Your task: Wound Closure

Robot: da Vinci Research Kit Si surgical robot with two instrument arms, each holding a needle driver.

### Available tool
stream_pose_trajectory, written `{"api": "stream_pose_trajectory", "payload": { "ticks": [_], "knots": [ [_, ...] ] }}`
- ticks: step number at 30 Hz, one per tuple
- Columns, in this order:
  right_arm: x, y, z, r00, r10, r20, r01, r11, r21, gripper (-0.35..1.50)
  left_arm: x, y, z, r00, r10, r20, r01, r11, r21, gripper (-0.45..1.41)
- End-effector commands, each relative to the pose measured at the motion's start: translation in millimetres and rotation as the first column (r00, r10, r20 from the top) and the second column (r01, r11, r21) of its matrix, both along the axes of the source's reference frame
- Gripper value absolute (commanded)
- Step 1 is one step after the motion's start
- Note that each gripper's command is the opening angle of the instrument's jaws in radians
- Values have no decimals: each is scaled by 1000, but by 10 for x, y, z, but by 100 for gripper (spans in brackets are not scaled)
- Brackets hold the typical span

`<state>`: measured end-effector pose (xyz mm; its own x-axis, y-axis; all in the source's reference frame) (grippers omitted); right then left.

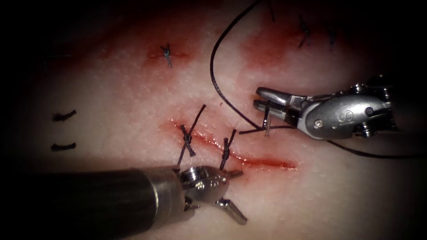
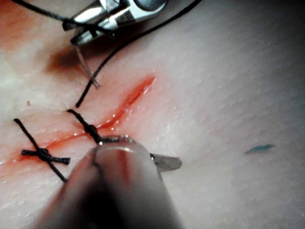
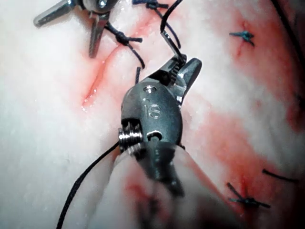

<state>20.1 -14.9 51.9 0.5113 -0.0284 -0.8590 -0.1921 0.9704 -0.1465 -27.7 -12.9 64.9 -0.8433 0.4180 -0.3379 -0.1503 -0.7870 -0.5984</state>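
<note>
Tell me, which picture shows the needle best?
The endoscope view: the needle hangs clear from the right tool, whose jaws are slightly open, above the open end of the cut, not in the tissue. The left wrist view shows it pale; the right wrist view shows a short piece.

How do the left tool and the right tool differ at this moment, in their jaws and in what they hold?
The left tool has its jaws spread wide and holds nothing; the right tool has its jaws slightly open at the needle, which hangs down from them, its tip near the tissue. The left tool lies at the cut, beside the second stitch; the right tool sits above the cut, with the thread running by it. Both are metal needle drivers.
</note>
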Motion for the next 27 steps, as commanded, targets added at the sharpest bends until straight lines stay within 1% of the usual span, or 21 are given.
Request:
{"api": "stream_pose_trajectory", "payload": {
  "ticks": [1,5,11,16,21,25,27],
  "knots": [
    [4,-6,9,1000,17,3,-17,999,39,-35,-5,-5,6,1000,1,2,-1,1000,2,94],
    [0,-2,12,998,51,24,-54,988,143,-35,-6,-4,6,1000,0,2,0,1000,2,94],
    [-2,-14,22,999,39,38,-46,974,223,-35,-6,-4,6,1000,0,2,0,1000,2,94],
    [-2,-11,22,997,69,33,-76,959,274,-35,-7,-4,6,1000,-1,1,1,1000,2,94],
    [-3,-3,26,992,124,10,-117,904,412,-35,-10,-3,6,1000,-4,-1,4,1000,2,94],
    [-5,8,32,980,198,15,-173,812,558,-35,-11,-5,7,1000,-5,-2,5,1000,0,94],
    [-7,12,35,975,223,24,-193,780,596,-35,-11,-6,8,1000,-5,-3,5,1000,-1,94]
  ]
}}
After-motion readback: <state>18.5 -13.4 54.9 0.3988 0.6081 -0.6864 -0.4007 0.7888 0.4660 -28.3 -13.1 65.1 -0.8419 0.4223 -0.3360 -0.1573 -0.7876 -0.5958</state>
